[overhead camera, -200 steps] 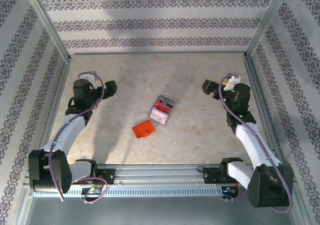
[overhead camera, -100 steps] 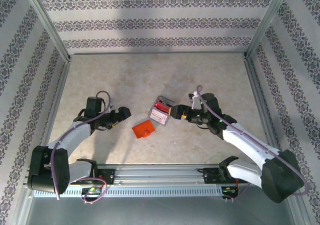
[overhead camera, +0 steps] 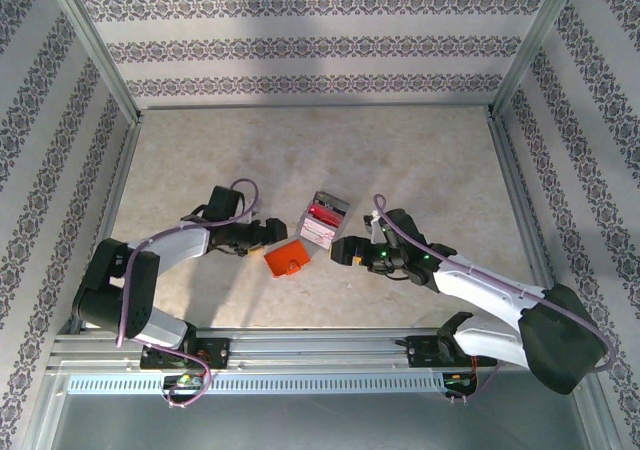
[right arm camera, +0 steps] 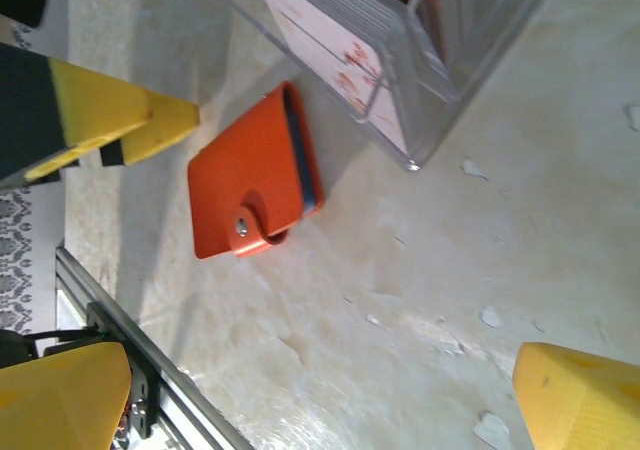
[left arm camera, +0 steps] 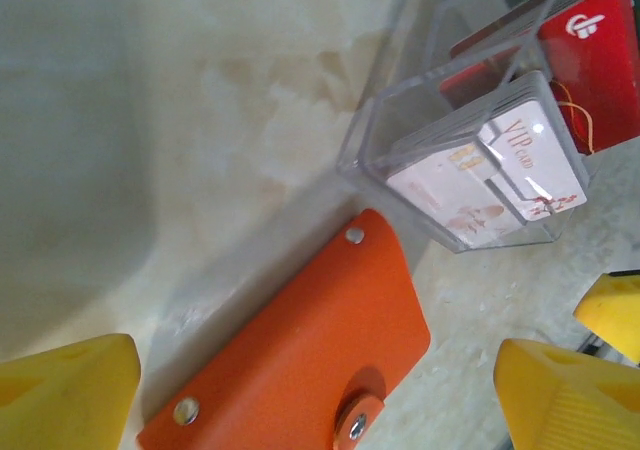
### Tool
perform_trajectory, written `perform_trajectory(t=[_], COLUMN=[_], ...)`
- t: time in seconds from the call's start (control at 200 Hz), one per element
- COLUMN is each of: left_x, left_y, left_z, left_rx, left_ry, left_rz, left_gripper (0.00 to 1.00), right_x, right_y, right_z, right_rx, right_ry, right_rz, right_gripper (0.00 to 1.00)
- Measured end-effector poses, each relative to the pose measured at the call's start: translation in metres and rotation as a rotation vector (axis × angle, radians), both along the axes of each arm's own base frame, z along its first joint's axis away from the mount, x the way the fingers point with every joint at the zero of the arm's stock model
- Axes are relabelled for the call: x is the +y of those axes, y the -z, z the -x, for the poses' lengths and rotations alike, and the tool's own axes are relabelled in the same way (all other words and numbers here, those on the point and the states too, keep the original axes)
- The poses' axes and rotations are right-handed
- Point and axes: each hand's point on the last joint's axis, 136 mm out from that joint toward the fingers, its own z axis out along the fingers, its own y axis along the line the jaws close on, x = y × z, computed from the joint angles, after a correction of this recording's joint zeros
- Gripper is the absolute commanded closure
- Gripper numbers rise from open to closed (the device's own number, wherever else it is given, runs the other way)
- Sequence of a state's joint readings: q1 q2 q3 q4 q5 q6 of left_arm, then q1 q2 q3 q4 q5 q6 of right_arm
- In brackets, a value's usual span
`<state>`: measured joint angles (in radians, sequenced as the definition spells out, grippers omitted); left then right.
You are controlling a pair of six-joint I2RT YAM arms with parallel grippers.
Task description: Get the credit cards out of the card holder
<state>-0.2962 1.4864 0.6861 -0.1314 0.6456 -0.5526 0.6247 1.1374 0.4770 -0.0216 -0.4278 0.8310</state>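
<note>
The orange-red card holder (overhead camera: 287,259) lies flat on the table, folded, with its rounded tab snapped down. My left gripper (overhead camera: 270,234) is low at its left edge and open. In the left wrist view the card holder (left arm camera: 300,360) lies between the yellow fingertips (left arm camera: 70,390) of the left gripper (left arm camera: 315,375), and I cannot tell whether they touch it. My right gripper (overhead camera: 338,250) is open to the holder's right, a short way off. The right wrist view shows the card holder (right arm camera: 250,185) with its grey-blue edge ahead of the right gripper (right arm camera: 320,395). No cards show outside it.
A clear plastic box (overhead camera: 324,222) with red and white cards stands just behind the holder, close to both grippers; the clear box (left arm camera: 480,160) nearly touches the holder's far corner. A metal rail (overhead camera: 320,345) runs along the near table edge. Patterned walls enclose the table.
Both arms have swung in from the sides and come down to the middle, the left gripper reaching the holder, the right one stopping just right of it. Holder and box have not moved.
</note>
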Motion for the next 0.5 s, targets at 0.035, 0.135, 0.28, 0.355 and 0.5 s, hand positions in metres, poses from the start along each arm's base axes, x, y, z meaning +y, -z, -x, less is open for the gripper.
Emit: perform_trajectory(t=[0.035,0.135,0.28,0.355,0.5], left_x=[-0.003,-0.008,-0.010,-0.011,-0.017], left_y=[-0.001,0.002,0.017,0.018,0.023], left_z=[-0.001,-0.002,0.010,0.013,0.022], left_rx=[-0.012,-0.023,0.020,0.022,0.015], left_ry=[0.017,0.061,0.113,0.127,0.161], left_rz=[-0.010,-0.038,-0.073,-0.082,-0.118], left_gripper=[0.09,0.14,0.21,0.23,0.32], right_x=[-0.001,-0.004,-0.005,-0.007,-0.010], right_y=[-0.001,-0.006,-0.008,-0.006,-0.005], right_z=[0.000,-0.001,-0.002,-0.002,-0.001], right_rx=[-0.005,-0.032,-0.052,-0.049,-0.052], right_ry=[0.004,0.011,0.010,0.015,0.016], right_rz=[0.003,0.005,0.007,0.013,0.022], right_gripper=[0.02,0.02,0.02,0.02,0.02])
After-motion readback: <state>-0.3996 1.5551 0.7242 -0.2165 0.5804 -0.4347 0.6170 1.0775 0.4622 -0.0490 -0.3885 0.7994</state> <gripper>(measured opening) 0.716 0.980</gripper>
